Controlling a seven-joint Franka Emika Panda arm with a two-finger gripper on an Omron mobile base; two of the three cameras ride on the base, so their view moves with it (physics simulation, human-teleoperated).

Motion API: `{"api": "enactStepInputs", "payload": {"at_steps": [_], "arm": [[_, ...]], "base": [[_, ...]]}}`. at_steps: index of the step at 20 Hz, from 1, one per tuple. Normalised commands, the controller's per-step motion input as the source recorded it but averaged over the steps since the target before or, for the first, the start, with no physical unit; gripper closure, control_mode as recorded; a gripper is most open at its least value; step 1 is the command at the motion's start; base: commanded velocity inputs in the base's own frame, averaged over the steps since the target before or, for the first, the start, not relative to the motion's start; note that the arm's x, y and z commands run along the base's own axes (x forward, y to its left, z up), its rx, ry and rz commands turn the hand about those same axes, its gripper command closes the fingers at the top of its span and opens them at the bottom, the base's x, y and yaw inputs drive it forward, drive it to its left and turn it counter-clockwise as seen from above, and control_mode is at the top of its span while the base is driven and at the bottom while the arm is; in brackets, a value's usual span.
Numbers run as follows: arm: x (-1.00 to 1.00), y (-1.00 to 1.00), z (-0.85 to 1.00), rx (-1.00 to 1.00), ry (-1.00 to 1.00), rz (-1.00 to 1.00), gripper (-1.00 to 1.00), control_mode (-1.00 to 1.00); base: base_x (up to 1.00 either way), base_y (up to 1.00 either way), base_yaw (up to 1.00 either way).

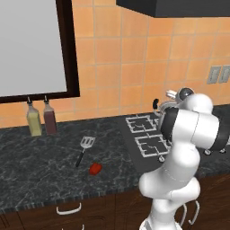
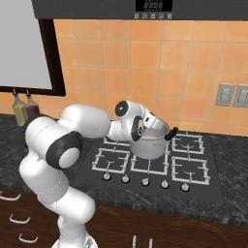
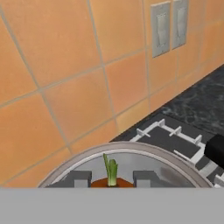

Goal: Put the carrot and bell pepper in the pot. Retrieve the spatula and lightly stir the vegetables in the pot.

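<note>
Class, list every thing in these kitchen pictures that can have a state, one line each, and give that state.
gripper: shut on the carrot, over the pot
carrot: held between the fingertips, green top up, not yet dropped
pot: upright on the stove, no lid
bell pepper: lying on the counter, not in the pot
spatula: lying flat on the counter, untouched
oil bottles: upright, stoppered
</note>
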Motion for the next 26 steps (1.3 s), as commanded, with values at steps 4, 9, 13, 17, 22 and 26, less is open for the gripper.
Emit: {"api": "enactStepInputs", "payload": {"at_steps": [4,9,13,17,22,26], "arm": [[0.11,0.0,-0.34,0.0,0.0,0.0,1.0,-1.0],[0.11,0.0,-0.22,0.0,0.0,0.0,1.0,-1.0],[-0.05,0.0,0.02,0.0,0.0,0.0,-1.0,-1.0],[-0.04,0.0,0.48,0.02,0.09,0.0,-1.0,-1.0],[-0.02,0.0,0.77,0.1,0.15,0.0,-1.0,-1.0],[-0.76,0.22,1.0,0.15,0.14,0.0,-1.0,-1.0]], "base": [[0.0,0.0,0.0],[0.0,0.0,0.0],[0.0,0.0,0.0],[0.0,0.0,0.0],[0.0,0.0,0.0],[0.0,0.0,0.0]]}}
